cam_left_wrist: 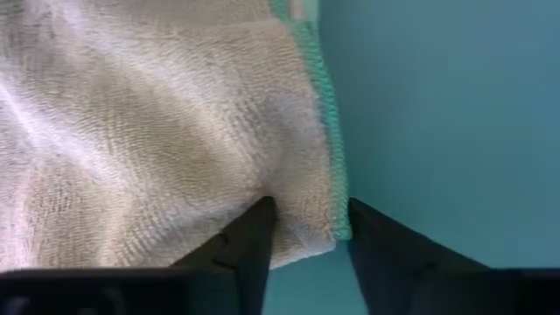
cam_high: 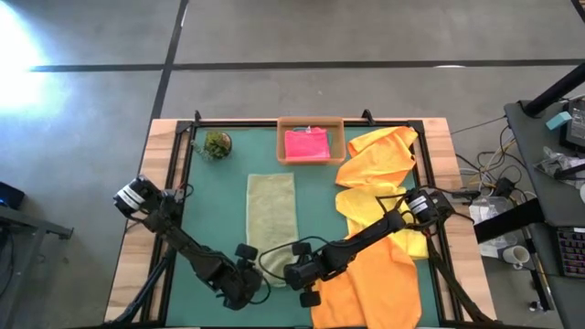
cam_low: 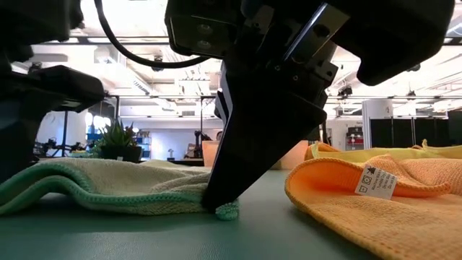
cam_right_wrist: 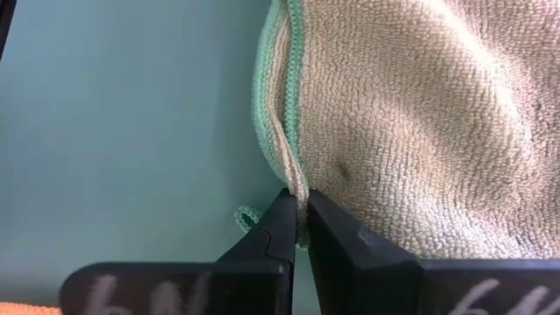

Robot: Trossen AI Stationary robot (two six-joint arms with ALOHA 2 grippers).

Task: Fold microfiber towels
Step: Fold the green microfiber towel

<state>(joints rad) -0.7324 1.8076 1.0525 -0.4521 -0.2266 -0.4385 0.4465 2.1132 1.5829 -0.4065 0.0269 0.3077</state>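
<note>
You see a green mat (cam_high: 219,210) covering the wooden worktop (cam_high: 137,228). A shallow cardboard tray (cam_high: 311,122) sits at its far edge, with a small potted plant (cam_high: 217,144) near the far left corner.

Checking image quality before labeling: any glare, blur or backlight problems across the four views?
High view: bright glare patch on the floor at upper left; mat evenly lit. Low view: backlit by ceiling lights, so the right gripper pinching the sage towel is a near-black silhouette; the orange towel stays readable. Left wrist view: soft, the left gripper blurred. Right wrist view: towel weave crisp.
</note>
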